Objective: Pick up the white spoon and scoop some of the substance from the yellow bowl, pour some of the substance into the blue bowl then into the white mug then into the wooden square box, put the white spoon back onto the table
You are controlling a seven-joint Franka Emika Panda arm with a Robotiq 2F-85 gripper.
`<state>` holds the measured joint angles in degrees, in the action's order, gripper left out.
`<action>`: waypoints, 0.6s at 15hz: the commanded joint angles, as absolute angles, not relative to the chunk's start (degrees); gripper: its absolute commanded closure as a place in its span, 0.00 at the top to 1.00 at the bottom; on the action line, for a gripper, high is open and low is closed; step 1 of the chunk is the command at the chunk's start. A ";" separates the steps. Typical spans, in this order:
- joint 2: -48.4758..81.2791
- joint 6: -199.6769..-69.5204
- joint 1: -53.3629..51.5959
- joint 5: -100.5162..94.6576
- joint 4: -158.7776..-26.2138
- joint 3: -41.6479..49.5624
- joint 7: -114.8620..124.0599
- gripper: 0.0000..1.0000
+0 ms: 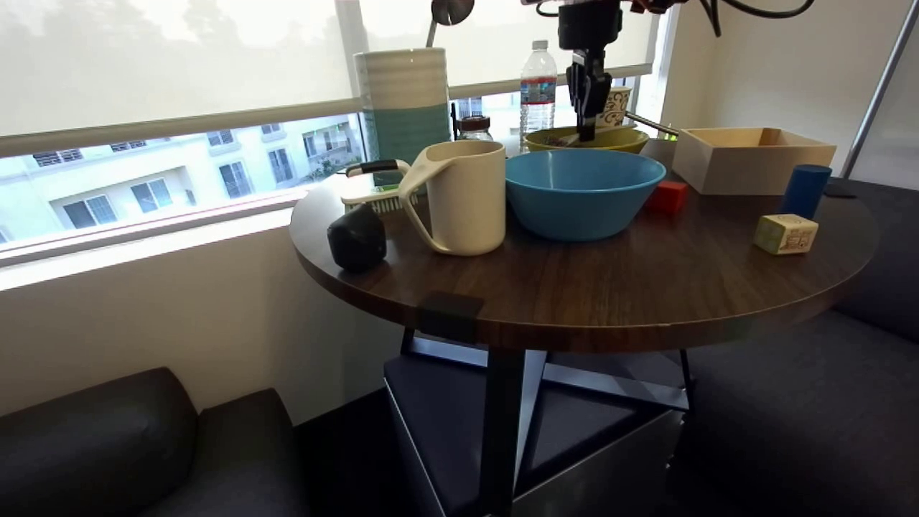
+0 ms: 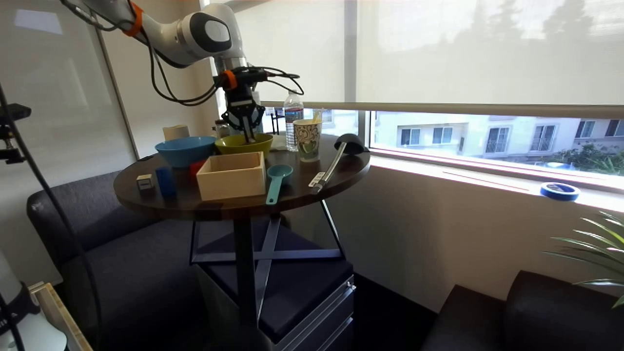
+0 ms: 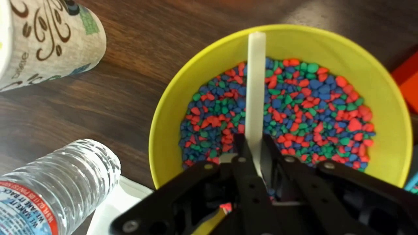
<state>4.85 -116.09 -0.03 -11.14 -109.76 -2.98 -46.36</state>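
Observation:
The yellow bowl [image 3: 169, 130] holds red, green and blue pebbles. My gripper [image 3: 254, 138] is low over it, fingers closed on both sides of the white spoon [image 3: 255, 88]. The spoon's handle reaches toward the far rim; its oval end is hidden under the gripper. My gripper also shows in both exterior views [image 1: 586, 133] [image 2: 248, 139]. The blue bowl [image 1: 585, 194] stands beside the yellow bowl; in the wrist view its edge [image 3: 412, 182] shows some pebbles inside. The white mug [image 1: 470, 197] stands beside the blue bowl. The wooden square box [image 2: 231, 183] is near the yellow bowl.
A water bottle [image 3: 49, 192] and paper cup [image 3: 55, 45] stand close to the yellow bowl. A red block [image 1: 668, 197], blue cylinder [image 1: 805, 190], wooden cube [image 1: 786, 234], teal scoop [image 2: 277, 180], ladle [image 2: 336, 163] and tall vase [image 1: 406, 108] are on the round table [image 1: 632, 280].

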 commanded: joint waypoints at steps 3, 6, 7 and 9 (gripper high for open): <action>-1.65 -118.42 0.04 -6.90 -115.75 -2.05 -49.94 0.03; -4.48 -118.60 -0.47 -6.25 -117.69 -1.83 -50.25 0.03; -5.34 -118.44 -0.65 -6.74 -118.18 -1.83 -49.83 0.03; -6.94 -118.11 -1.17 -7.12 -119.05 -1.95 -49.39 0.03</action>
